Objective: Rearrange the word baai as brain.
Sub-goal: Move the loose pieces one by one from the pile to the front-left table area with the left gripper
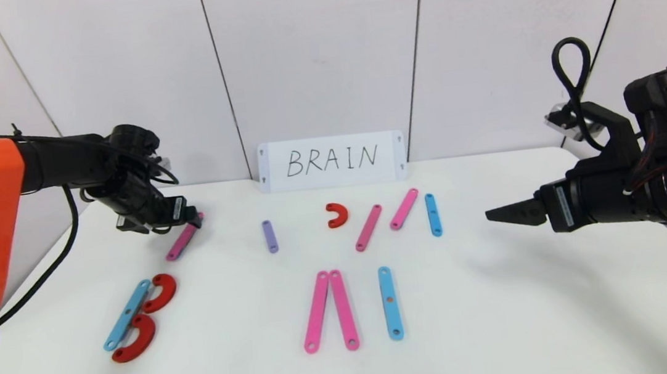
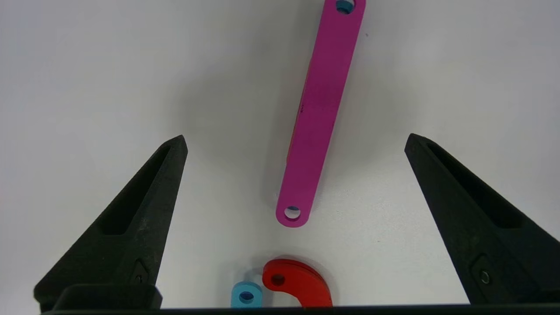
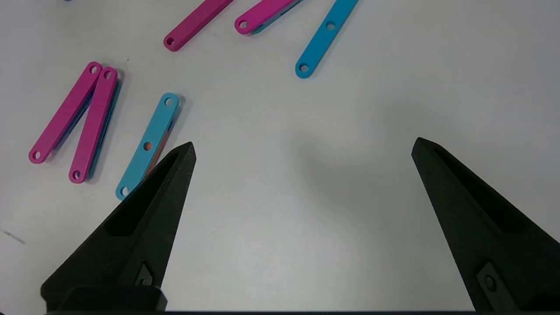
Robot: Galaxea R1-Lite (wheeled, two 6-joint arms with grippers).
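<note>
Head view: the left gripper (image 1: pixel 191 217) hovers over the far end of a pink strip (image 1: pixel 181 242) at the table's (image 1: pixel 508 317) left rear; the right gripper (image 1: pixel 507 213) hangs above bare surface on the right. A light-blue strip (image 1: pixel 127 314) with two red curves (image 1: pixel 158 292) lies front-left; a purple strip (image 1: pixel 270 236), another red curve (image 1: pixel 336 214), and further pink and blue strips lie across the middle, before the handwritten card (image 1: pixel 332 161). Left wrist view: jaws spread wide, holding nothing, with the pink strip (image 2: pixel 319 113) lying flat between them (untouched). Right wrist view: jaws equally wide, empty; a blue strip (image 3: pixel 148 144) lies beside one fingertip (image 3: pixel 175 175).
</note>
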